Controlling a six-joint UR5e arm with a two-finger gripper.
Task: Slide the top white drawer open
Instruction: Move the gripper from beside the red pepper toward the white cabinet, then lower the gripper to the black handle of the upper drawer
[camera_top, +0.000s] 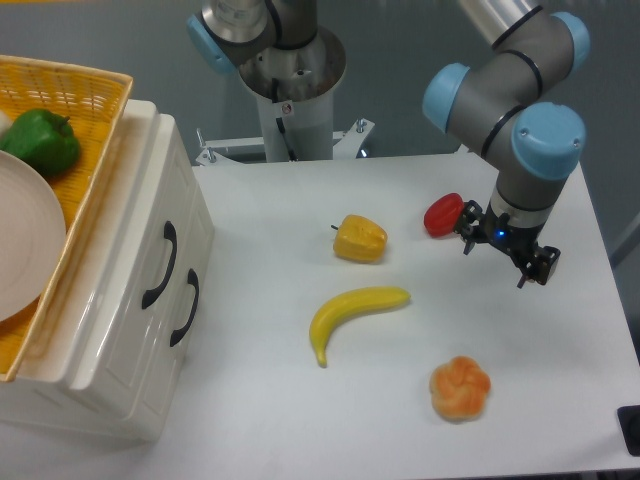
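Observation:
The white cabinet (120, 330) stands at the left edge of the table, its front facing right. The top white drawer (150, 215) is closed flush, with a curved black handle (160, 265). The lower drawer's handle (185, 308) sits just right of it. My gripper (507, 250) hangs at the right side of the table, pointing down, far from the cabinet. Its black fingers (541, 265) stick out on both sides of the wrist, spread and holding nothing. It is right next to a red pepper (443, 214).
A yellow wicker basket (85, 90) on the cabinet holds a green pepper (40, 142) and a white plate (25, 240). On the table lie a yellow pepper (360, 239), a banana (352, 310) and a bread roll (460, 388). The robot base (293, 80) stands behind.

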